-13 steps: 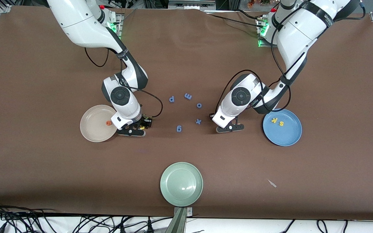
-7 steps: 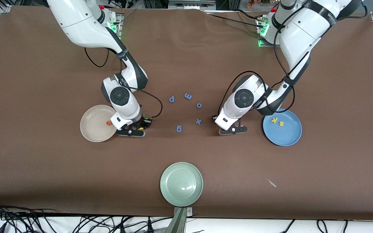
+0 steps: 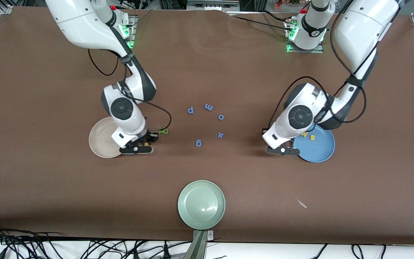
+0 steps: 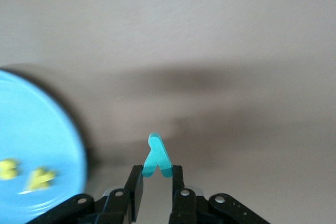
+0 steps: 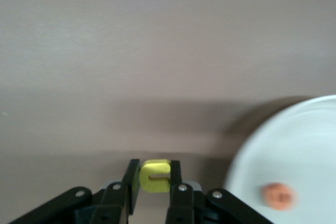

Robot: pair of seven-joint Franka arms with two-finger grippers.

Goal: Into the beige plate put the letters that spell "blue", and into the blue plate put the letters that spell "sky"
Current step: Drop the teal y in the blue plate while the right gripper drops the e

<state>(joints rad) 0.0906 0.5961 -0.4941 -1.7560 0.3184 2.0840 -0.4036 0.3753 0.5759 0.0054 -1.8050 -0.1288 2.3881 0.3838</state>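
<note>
My right gripper (image 5: 155, 167) is shut on the yellow u (image 5: 155, 176) and hangs over the table at the rim of the beige plate (image 5: 294, 145). The orange e (image 5: 278, 196) lies in that plate. A small green letter (image 3: 163, 131) lies on the table beside the right gripper (image 3: 137, 148). My left gripper (image 4: 156, 170) is shut on the teal y (image 4: 157, 157), over the table next to the rim of the blue plate (image 4: 31, 150). That plate holds the yellow s (image 3: 312, 137) and the yellow k (image 3: 304, 134), which the left arm partly hides.
Several all-blue letters (image 3: 208, 107) lie scattered mid-table between the two arms. A pale green plate (image 3: 201, 204) stands near the table's front edge. A small pale scrap (image 3: 302, 204) lies toward the left arm's end.
The right gripper closed on the yellow u and moved toward the beige plate, uncovering a green letter. The left arm carried the teal y toward the blue plate.
</note>
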